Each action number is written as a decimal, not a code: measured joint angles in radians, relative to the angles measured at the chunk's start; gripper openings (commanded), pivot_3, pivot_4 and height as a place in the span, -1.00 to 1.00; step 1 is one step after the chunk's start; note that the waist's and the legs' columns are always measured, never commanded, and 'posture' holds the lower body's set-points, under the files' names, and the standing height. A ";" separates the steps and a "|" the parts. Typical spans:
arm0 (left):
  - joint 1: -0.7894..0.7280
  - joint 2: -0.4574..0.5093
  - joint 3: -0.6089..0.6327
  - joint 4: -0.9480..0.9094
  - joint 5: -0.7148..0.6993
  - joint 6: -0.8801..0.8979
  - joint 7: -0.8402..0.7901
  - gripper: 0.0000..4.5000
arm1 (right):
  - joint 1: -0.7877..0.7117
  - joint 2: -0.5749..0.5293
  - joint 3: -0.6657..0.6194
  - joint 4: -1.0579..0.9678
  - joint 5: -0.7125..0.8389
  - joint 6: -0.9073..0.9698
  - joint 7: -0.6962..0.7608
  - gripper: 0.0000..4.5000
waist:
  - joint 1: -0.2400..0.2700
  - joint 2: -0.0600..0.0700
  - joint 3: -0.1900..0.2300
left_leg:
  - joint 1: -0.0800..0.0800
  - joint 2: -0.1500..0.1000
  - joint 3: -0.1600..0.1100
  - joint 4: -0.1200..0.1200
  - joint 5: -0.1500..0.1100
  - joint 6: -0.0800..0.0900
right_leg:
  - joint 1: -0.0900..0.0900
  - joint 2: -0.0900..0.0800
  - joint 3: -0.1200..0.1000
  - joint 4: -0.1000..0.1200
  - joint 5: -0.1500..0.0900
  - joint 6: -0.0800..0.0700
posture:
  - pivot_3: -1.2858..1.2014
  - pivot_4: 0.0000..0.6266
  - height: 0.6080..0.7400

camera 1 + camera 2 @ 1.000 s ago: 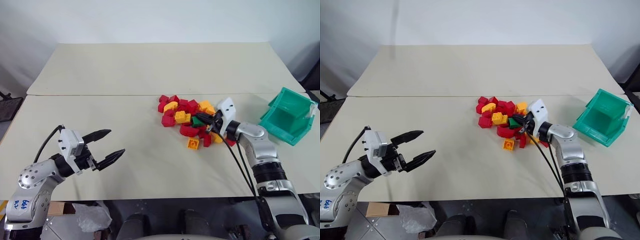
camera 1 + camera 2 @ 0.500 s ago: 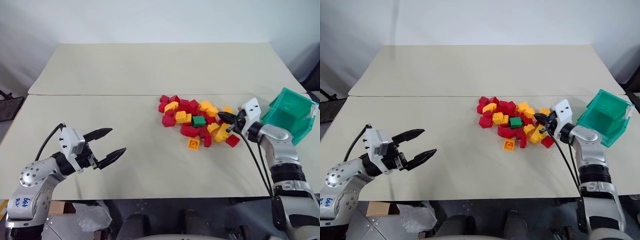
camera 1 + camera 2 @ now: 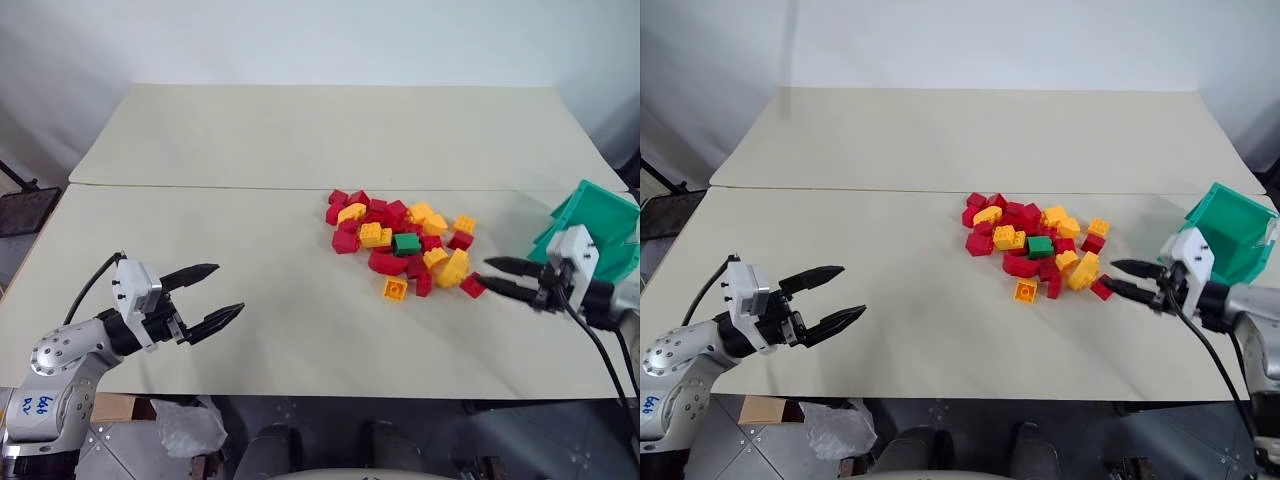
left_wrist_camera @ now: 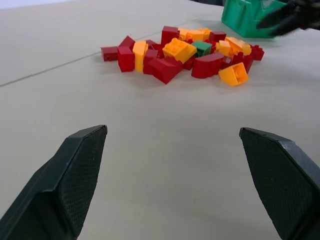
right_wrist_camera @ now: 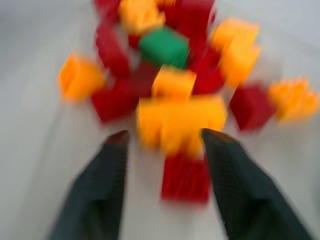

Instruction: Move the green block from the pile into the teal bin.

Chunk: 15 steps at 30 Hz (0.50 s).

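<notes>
At the near left corner of the table, the left gripper hangs level above the bare top with its two black fingers spread wide and nothing between them, well apart from the bricks.

Toward the middle right lies the pile, a loose scatter of red and yellow-orange bricks. The green block sits studs-up near the pile's centre, hemmed in by a yellow brick on its left and red ones around it. It looks nearly square from above, so I cannot tell a long axis.

Further right, the right gripper is just beside the pile's right edge, fingers parted and empty, pointing back leftward at the bricks. From it the block lies to the left and slightly farther up the table, with yellow and red bricks between; the blurred right wrist view seems to agree. This arm is clearly the nearer one.

Behind that gripper, at the table's right edge, stands the teal bin, with no brick visible inside it.
</notes>
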 measured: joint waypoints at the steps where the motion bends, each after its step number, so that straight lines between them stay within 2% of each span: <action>1: 0.000 0.000 0.000 0.001 0.000 0.000 -0.001 1.00 | 0.000 0.000 -0.009 0.039 -0.008 -0.036 0.002 0.65 | 0.000 0.000 0.000 | 0.000 0.000 0.001 0.000 0.000 0.000 | 0.000 0.000 0.000 0.000 0.000 0.000 | 0.03 -0.52 1.00; 3: 0.000 0.000 0.000 0.001 0.000 -0.001 -0.002 1.00 | 0.000 0.000 -0.030 0.106 -0.022 -0.105 0.002 0.97 | -0.002 0.000 0.000 | 0.001 0.000 0.001 0.000 0.000 0.000 | 0.000 0.000 0.000 0.000 0.000 0.000 | 0.03 -0.52 1.00; 7: -0.003 0.000 0.001 0.003 0.000 -0.003 0.000 1.00 | -0.006 0.002 -0.036 0.151 -0.033 -0.152 0.009 0.99 | -0.009 0.000 0.000 | 0.001 0.000 0.001 0.000 0.000 0.000 | 0.000 0.000 0.000 0.001 0.000 0.000 | 0.03 -0.52 1.00; 11: -0.009 -0.005 0.000 0.002 0.000 -0.003 0.005 1.00 | -0.083 0.033 0.008 0.106 -0.031 -0.116 0.003 0.99 | -0.018 0.000 0.000 | 0.001 0.001 0.001 0.001 0.000 0.000 | 0.000 0.000 0.000 0.002 0.000 0.000 | 0.03 -0.52 1.00; 15: -0.042 -0.005 -0.015 0.003 0.001 -0.002 0.005 1.00 | -0.312 0.088 0.181 0.042 -0.080 -0.014 -0.013 0.99 | -0.025 0.002 0.001 | 0.001 0.002 0.002 0.003 0.001 -0.001 | -0.002 0.000 0.000 0.004 0.001 -0.001 | 0.03 -0.52 1.00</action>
